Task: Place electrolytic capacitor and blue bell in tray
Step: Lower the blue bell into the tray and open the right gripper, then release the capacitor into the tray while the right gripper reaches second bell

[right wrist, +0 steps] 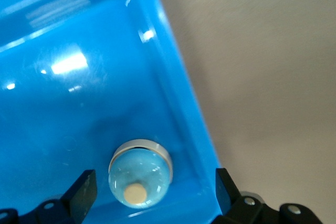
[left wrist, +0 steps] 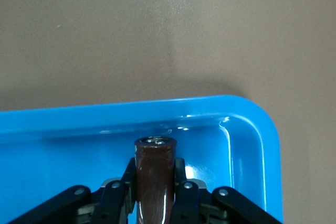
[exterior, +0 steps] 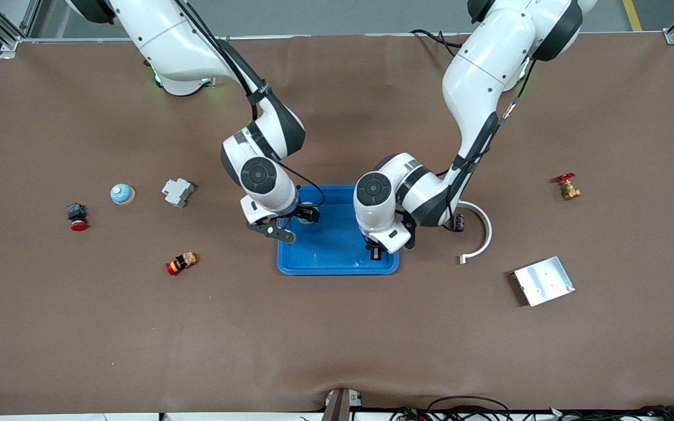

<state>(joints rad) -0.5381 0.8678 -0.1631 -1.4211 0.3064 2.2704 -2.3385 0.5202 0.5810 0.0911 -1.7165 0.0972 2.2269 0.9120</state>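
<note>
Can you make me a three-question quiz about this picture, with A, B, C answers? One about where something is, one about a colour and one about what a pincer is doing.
1. Where is the blue bell below the right pincer?
A. on the silver plate
B. in the tray
C. on the bare table

2. What colour is the tray?
A. red
B. green
C. blue

3. What is the left pincer doing?
A. shut on the capacitor
B. open and empty
C. shut on a bell

Answers:
1 B: the blue bell sits on the tray floor, between the open fingers of the right pincer.
2 C: its rim and floor are bright blue.
3 A: the left pincer clamps the brown capacitor over the tray.
</note>
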